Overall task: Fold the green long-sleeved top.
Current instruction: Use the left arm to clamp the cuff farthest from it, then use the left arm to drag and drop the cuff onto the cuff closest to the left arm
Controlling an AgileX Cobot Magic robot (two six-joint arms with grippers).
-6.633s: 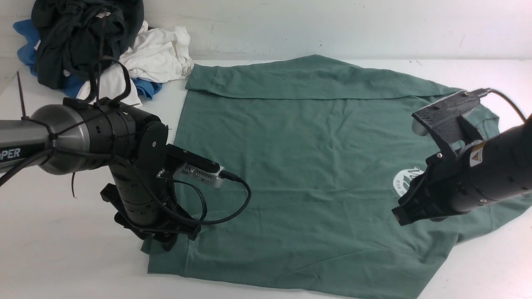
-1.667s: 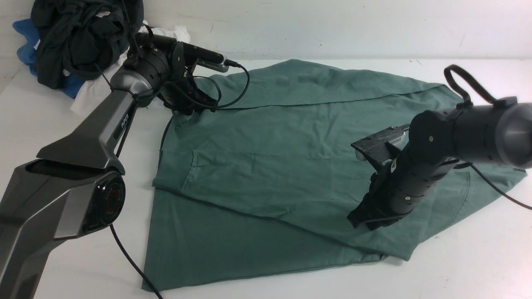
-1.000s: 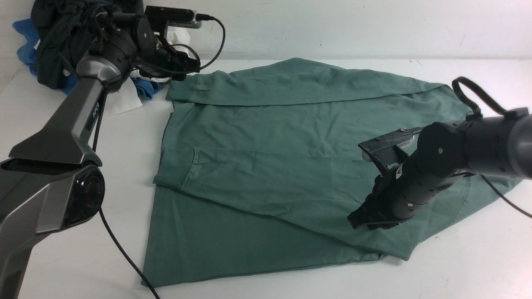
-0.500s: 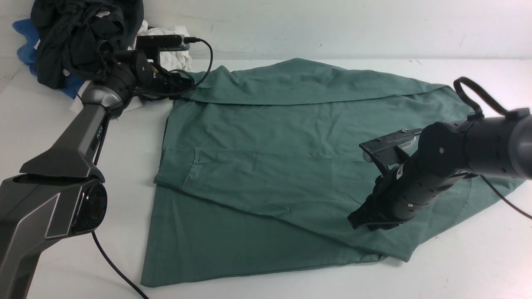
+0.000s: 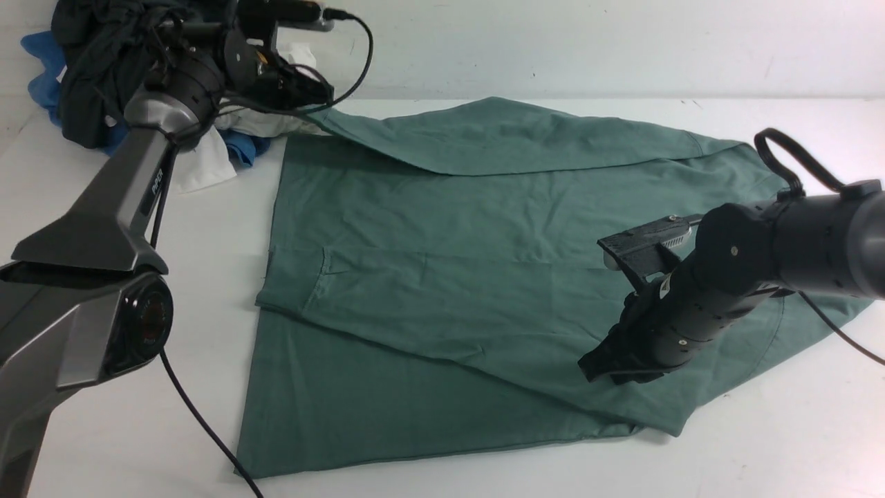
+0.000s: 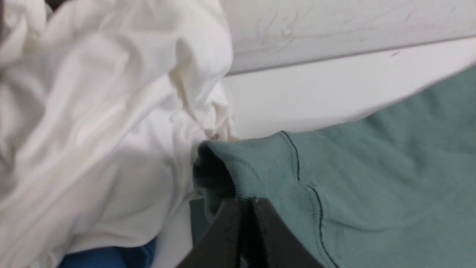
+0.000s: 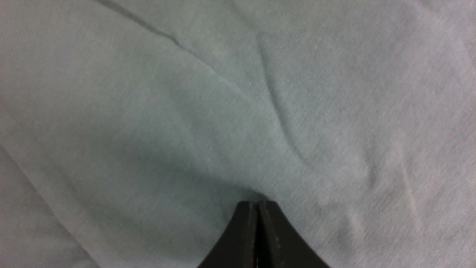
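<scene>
The green long-sleeved top (image 5: 449, 277) lies spread over the middle of the table, its near side folded in over the body. One sleeve (image 5: 518, 138) runs along the far edge. My left gripper (image 5: 314, 93) is shut on that sleeve's ribbed cuff (image 6: 260, 167) at the back left and holds it a little above the table. In the left wrist view the fingers (image 6: 245, 203) pinch the cuff's edge. My right gripper (image 5: 588, 370) is shut, its tips resting on the folded cloth (image 7: 223, 93) near the front right, with nothing between the fingers (image 7: 257, 204).
A heap of clothes sits at the back left corner: a blackish garment (image 5: 117, 62), a white one (image 5: 200, 152) (image 6: 93, 111) and a blue one (image 5: 242, 146), right beside the held cuff. The wall (image 5: 553, 41) closes the back. Bare table (image 5: 760, 449) shows at front right.
My left gripper has shut on the sleeve cuff and risen, lifting the cuff off the table. The right arm has come down onto the cloth.
</scene>
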